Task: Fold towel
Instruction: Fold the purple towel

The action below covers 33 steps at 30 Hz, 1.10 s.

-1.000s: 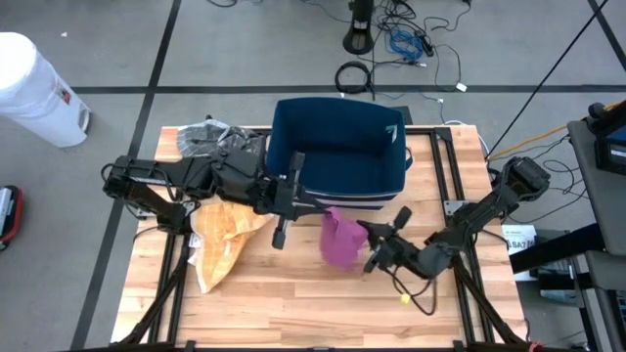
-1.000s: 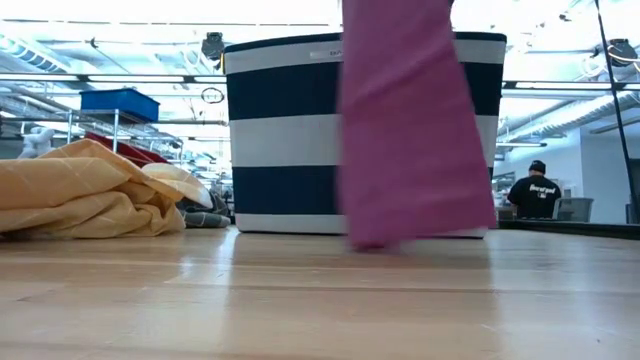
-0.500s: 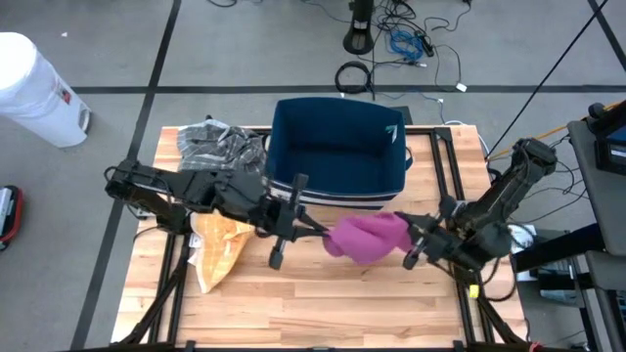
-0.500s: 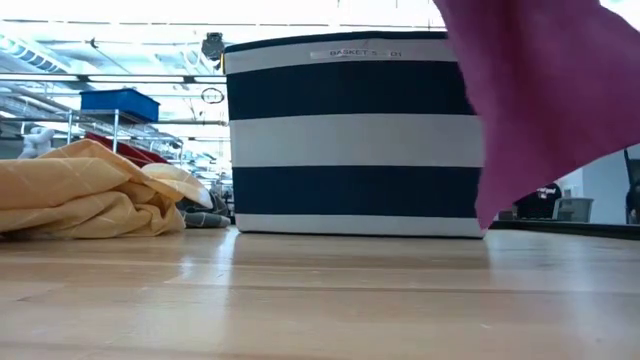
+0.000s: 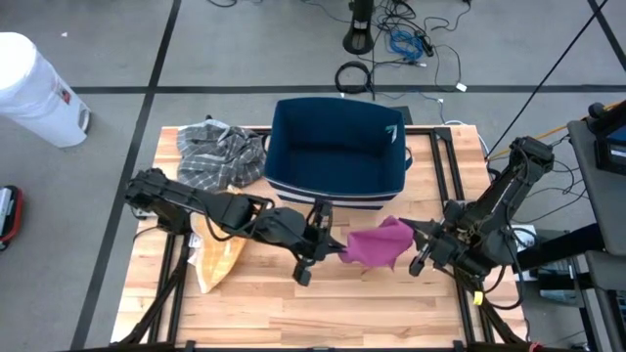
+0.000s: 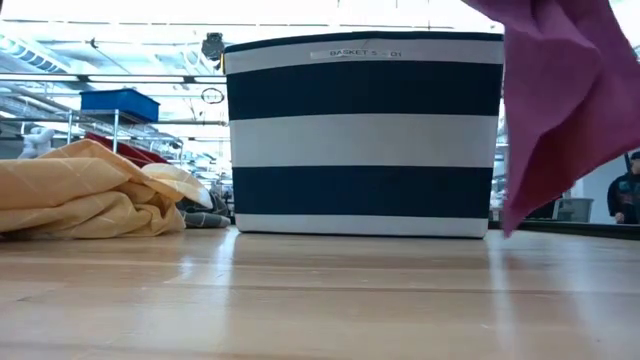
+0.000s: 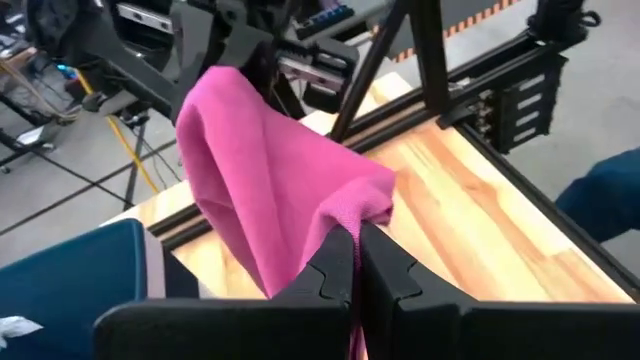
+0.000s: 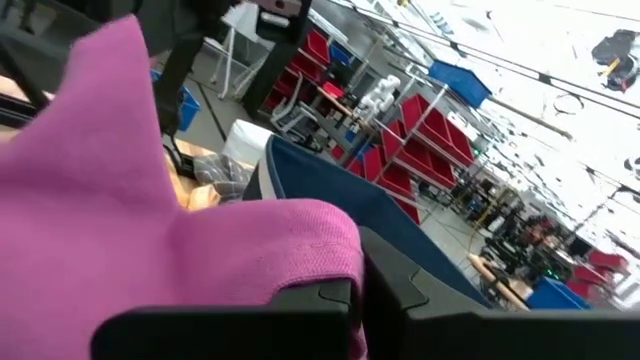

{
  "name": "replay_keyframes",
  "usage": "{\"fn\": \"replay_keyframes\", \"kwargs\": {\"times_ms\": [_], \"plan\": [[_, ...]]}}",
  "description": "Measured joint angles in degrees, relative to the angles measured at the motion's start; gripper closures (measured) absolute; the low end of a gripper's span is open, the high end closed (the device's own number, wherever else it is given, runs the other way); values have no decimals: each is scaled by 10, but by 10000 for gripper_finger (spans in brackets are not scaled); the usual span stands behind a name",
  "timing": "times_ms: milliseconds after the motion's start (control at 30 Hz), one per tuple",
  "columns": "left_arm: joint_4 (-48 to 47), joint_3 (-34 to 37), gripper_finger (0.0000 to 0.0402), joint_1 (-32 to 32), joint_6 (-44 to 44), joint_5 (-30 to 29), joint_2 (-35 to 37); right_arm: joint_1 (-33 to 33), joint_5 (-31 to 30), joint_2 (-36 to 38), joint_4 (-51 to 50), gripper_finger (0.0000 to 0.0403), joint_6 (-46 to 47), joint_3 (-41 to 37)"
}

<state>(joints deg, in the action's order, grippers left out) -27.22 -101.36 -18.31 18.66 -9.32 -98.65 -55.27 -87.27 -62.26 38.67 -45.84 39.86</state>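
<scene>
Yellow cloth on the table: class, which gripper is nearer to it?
Left. The left gripper is a short way from the yellow cloth, shut on the pink towel; the right gripper holds the towel's far side.

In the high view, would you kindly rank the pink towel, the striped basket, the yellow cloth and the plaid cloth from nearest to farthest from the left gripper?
From the left gripper:
1. Pink towel, pinched in it, stretched across to the right gripper.
2. Striped basket, just behind it.
3. Yellow cloth, out on the left side.
4. Plaid cloth, back left corner.
</scene>
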Motion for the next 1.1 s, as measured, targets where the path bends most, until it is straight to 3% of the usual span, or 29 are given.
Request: {"fn": "replay_keyframes", "kwargs": {"times_ms": [333, 567, 833, 1100], "plan": [[7, 0, 400, -14, 22, -16, -14, 0, 16, 0, -1, 403, 23, 0], [-10, 0, 400, -27, 40, 19, -14, 0, 160, 0, -2, 403, 28, 0], [-45, 0, 400, -32, 36, 47, -14, 23, 380, 0, -66, 403, 101, 0], [-42, 0, 400, -29, 34, 74, -14, 92, 691, 0, -134, 403, 203, 0]]}}
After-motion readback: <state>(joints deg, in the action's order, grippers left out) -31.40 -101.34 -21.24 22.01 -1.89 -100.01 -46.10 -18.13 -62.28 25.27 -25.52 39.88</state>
